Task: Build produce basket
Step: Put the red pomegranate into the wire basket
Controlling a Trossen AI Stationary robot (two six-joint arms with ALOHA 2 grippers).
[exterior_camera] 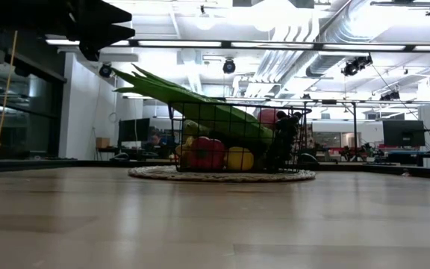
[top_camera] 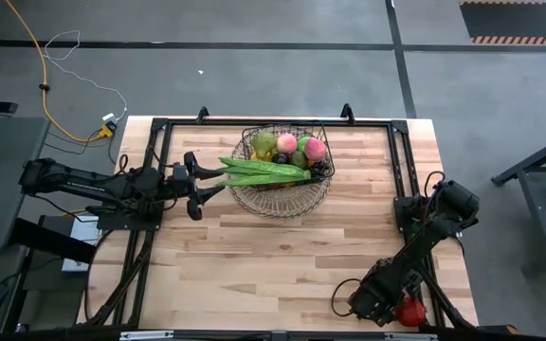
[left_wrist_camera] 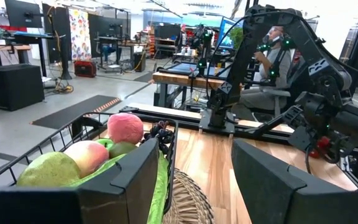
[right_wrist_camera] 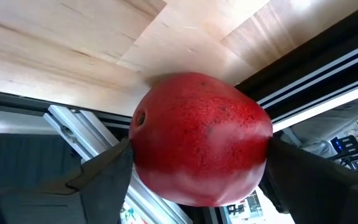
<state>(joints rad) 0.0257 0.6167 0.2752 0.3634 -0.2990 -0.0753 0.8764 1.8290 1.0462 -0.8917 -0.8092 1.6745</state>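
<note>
While the basket [top_camera: 282, 185] sits at the table's far-middle, already piled up | right gripper [top_camera: 398, 309] closes on a red apple [right_wrist_camera: 201, 146] right at the near-right corner, could drop off the edge | left gripper [top_camera: 195, 186], fingers spread, by long pods [top_camera: 268, 170], might snag | middle's open

Pale wooden bench [top_camera: 282, 256] with a smooth satin grain, dark wire basket [top_camera: 322, 134] on woven fibre, red fruit [right_wrist_camera: 201, 146] finely dimpled, slightly glossy.
</note>
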